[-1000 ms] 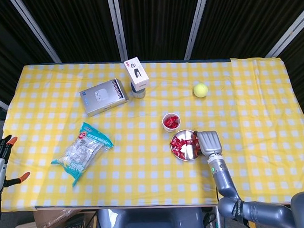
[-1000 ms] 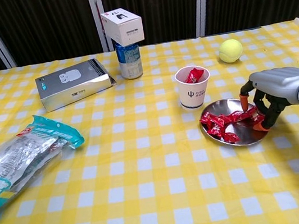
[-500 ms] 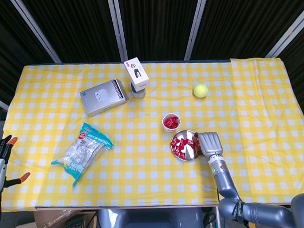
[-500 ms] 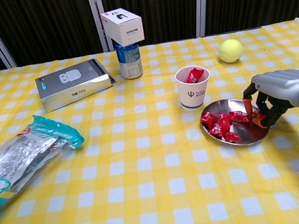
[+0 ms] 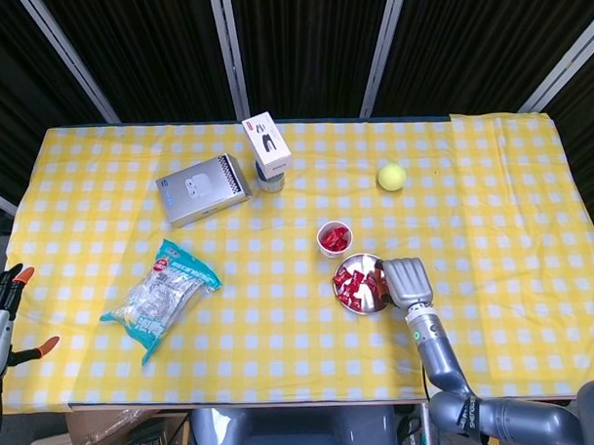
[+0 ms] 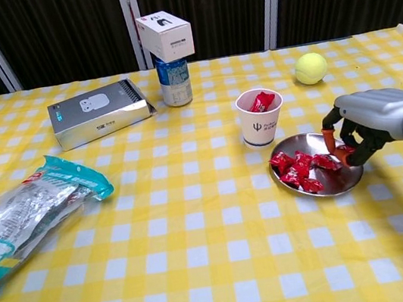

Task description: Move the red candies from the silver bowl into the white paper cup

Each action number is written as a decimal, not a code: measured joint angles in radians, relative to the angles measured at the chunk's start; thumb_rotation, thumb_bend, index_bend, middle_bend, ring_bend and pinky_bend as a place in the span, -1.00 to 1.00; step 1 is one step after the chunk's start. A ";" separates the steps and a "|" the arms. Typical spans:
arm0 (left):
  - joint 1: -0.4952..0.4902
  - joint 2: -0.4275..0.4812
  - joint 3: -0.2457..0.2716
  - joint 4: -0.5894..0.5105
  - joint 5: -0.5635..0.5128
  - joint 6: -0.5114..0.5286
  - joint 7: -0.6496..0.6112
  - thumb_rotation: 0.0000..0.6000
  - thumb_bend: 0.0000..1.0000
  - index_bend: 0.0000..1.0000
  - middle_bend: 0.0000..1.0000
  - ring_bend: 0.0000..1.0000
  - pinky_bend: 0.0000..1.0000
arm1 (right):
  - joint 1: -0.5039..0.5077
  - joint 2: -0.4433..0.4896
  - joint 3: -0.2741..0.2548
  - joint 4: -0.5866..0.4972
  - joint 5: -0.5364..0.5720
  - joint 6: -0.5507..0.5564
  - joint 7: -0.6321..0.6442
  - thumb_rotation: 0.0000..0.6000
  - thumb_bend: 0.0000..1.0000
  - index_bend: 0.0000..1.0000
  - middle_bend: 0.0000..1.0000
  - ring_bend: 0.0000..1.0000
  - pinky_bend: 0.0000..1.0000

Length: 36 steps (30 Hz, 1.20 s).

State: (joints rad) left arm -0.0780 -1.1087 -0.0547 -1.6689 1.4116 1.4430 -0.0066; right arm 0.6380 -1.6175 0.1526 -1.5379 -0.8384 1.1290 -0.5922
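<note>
We see a few candies already in the cup, while most lie in the bowl just near of it. Our right hand hovers over the bowl's right rim, fingers curled; we cannot tell whether it holds one.

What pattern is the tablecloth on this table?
The tablecloth is a yellow and white check, clearest in the chest view.

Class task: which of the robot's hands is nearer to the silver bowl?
Right. The right hand is over the silver bowl's right edge; the left hand sits at the table's left edge.
</note>
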 measured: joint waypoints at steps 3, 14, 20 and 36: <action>0.000 0.000 0.000 0.000 0.001 0.000 -0.001 1.00 -0.90 -1.00 -1.00 -1.00 -1.00 | -0.001 0.023 0.008 -0.040 -0.016 0.015 -0.002 1.00 0.21 0.09 0.46 0.72 0.77; 0.000 0.000 0.000 -0.002 0.001 0.000 -0.002 1.00 -0.90 -1.00 -1.00 -1.00 -1.00 | 0.011 0.112 0.065 -0.191 -0.044 0.064 -0.028 1.00 0.21 0.09 0.46 0.72 0.77; -0.001 0.001 -0.001 -0.002 -0.002 -0.004 -0.004 1.00 -0.90 -1.00 -1.00 -1.00 -1.00 | 0.045 0.132 0.117 -0.240 -0.027 0.068 -0.048 1.00 0.21 0.09 0.46 0.72 0.77; -0.008 0.011 -0.006 -0.008 -0.028 -0.031 -0.023 1.00 -0.90 -1.00 -1.00 -1.00 -1.00 | 0.196 0.024 0.195 -0.085 0.106 -0.010 -0.100 1.00 0.21 0.09 0.46 0.72 0.77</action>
State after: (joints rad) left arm -0.0859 -1.0979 -0.0606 -1.6768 1.3832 1.4119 -0.0299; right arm 0.8337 -1.5935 0.3481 -1.6226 -0.7328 1.1188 -0.6917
